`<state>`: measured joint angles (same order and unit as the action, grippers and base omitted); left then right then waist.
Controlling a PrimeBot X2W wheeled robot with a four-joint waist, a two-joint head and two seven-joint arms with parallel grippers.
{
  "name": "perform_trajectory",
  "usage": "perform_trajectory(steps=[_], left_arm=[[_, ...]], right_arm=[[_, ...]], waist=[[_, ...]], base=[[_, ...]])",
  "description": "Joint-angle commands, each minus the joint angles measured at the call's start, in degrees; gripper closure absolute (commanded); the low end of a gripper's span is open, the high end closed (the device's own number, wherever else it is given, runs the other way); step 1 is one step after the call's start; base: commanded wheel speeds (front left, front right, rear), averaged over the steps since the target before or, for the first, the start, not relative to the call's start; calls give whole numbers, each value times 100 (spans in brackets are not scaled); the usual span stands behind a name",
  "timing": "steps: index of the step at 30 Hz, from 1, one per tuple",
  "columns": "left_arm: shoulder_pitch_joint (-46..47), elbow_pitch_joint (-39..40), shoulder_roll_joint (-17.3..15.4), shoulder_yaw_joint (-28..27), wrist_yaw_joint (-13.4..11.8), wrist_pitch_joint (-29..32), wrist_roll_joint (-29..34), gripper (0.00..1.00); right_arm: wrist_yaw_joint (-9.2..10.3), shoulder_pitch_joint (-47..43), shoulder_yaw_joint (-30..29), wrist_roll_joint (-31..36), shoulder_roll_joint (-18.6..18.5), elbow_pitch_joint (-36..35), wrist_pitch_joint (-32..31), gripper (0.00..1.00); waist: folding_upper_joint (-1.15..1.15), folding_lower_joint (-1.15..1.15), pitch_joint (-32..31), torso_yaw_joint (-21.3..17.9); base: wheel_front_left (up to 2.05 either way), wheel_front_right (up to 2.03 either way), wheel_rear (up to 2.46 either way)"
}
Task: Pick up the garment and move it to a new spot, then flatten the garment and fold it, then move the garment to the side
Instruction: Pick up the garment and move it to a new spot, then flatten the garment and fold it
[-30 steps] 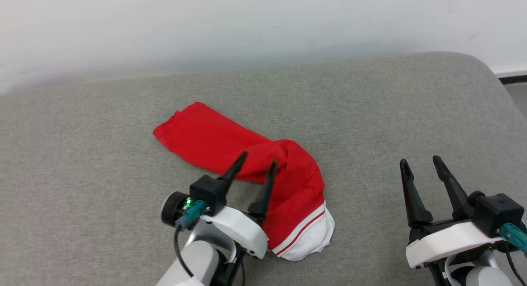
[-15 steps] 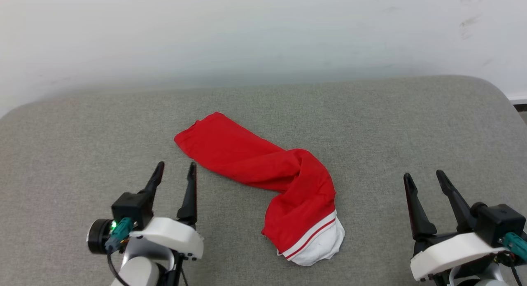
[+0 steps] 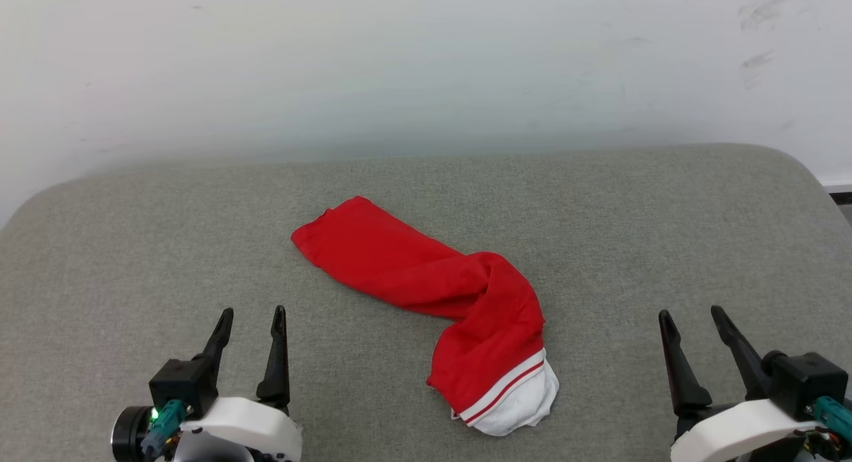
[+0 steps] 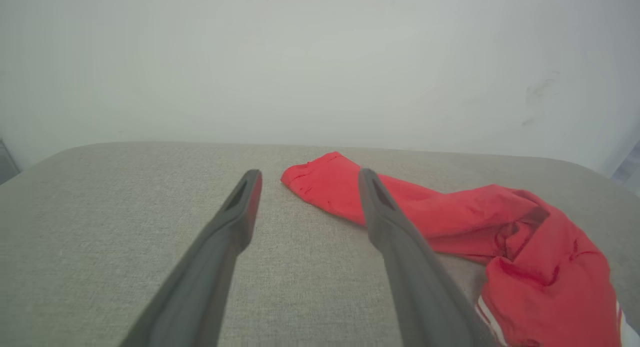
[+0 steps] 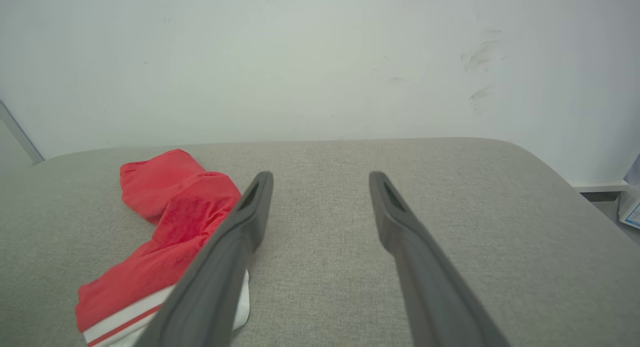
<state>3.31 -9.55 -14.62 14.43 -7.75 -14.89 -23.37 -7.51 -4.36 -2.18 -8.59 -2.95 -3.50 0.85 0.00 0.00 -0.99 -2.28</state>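
Change: left gripper [image 3: 253,310] has been drawn back from the garment [image 3: 426,282] to the lower left.
Cushion [image 3: 133,249]: grey fabric; the garment is laid at its middle.
Wall [image 3: 426,62]: white, scuffed at the right.
Garment: red, bunched in a bent strip, white striped sleeve [image 3: 522,405] nearest.
Left gripper: held open, nothing gripped, apart from the garment.
Right gripper [image 3: 690,311]: held open, nothing gripped, lower right.

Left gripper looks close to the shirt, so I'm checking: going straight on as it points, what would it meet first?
Probably the white wall, passing above the garment's red end; depth is unclear.
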Motion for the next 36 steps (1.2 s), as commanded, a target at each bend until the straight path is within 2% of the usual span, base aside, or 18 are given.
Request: perform_trajectory(steps=[1, 21, 25, 31, 36], left_arm=[[-106, 30, -33, -24, -29, -29, -5, 0], [-91, 36, 37, -60, 48, -41, -25, 0], [3, 82, 113, -64, 81, -34, 6, 0], [182, 232, 245, -128, 163, -31, 121, 0], [315, 353, 403, -177, 226, -31, 222, 0]], right_arm=[[4, -85, 0, 7, 11, -24, -24, 0], [4, -144, -41, 51, 11, -25, -265, 0], [4, -206, -118, -88, -12, 215, -916, 0], [4, -109, 27, -415, -285, 443, -2162, 0], [4, 72, 354, -654, -471, 419, -2648, 0]], waist=[[0, 0, -13, 4], [0, 0, -18, 152], [0, 0, 50, 301], [0, 0, 325, 598], [0, 0, 605, 806]], base=[[0, 0, 0], [0, 0, 0], [0, 0, 0], [0, 0, 0], [0, 0, 0]])
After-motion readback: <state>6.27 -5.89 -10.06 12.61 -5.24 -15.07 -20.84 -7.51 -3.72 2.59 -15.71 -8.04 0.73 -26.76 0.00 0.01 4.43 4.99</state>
